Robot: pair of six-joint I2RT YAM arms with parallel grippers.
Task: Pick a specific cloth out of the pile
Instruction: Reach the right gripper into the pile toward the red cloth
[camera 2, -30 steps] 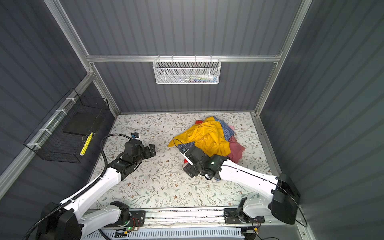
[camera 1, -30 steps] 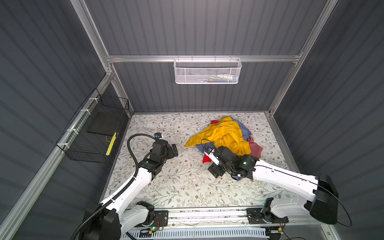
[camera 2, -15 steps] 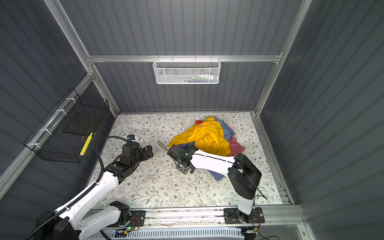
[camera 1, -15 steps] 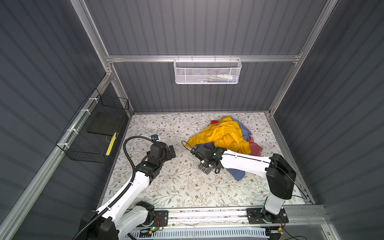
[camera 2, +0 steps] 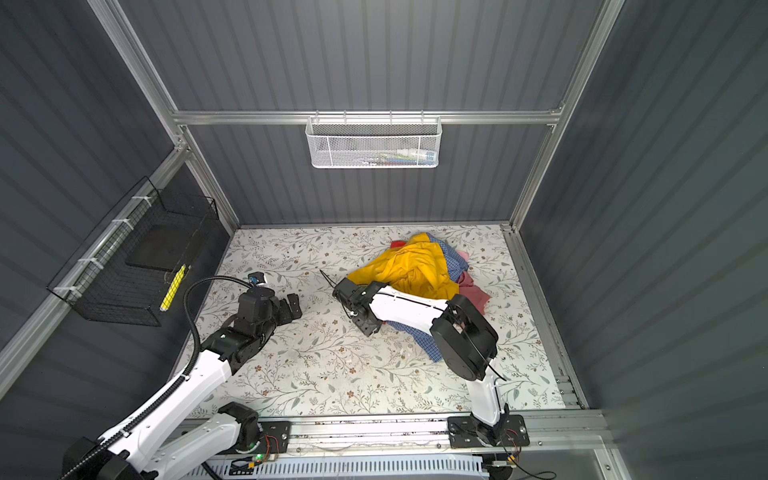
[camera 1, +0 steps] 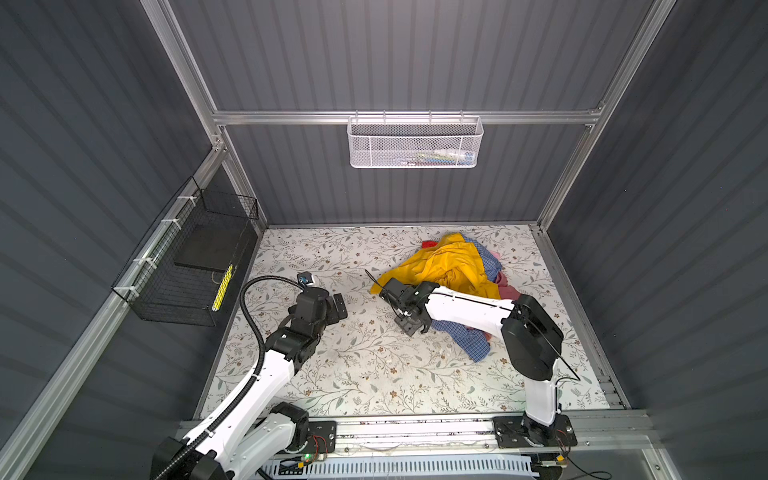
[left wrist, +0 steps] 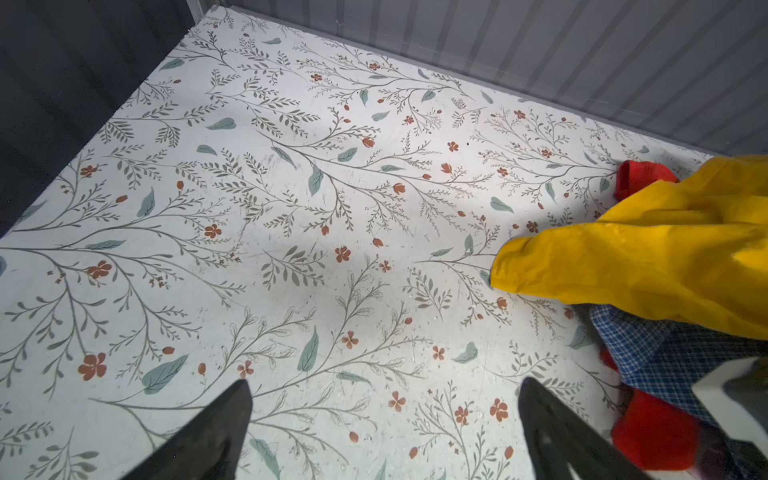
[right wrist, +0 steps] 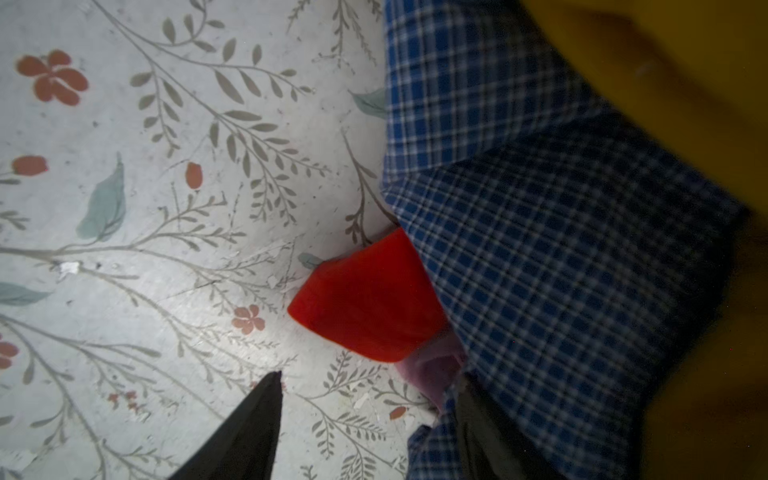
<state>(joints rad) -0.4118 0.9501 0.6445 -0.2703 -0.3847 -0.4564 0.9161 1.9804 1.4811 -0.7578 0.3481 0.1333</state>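
Observation:
The pile lies at the back right of the floral floor: a yellow garment on top, a blue checked shirt and pink pieces. Of the red-orange cloth I see only bits: one at the pile's far edge, and a corner poking from under the checked shirt. My right gripper is open at the pile's near-left edge, bare floor between its fingers, one finger against the checked shirt, the red corner just ahead. The left gripper stands open over bare floor, left of the pile.
A white wire basket hangs on the back wall and a black wire basket on the left wall. Grey walls close in three sides. The arms' rail runs along the front edge.
The right arm has folded at the elbow and its gripper has slid a little left along the pile's near edge, with the jaws narrower than before. The left arm has hardly moved.

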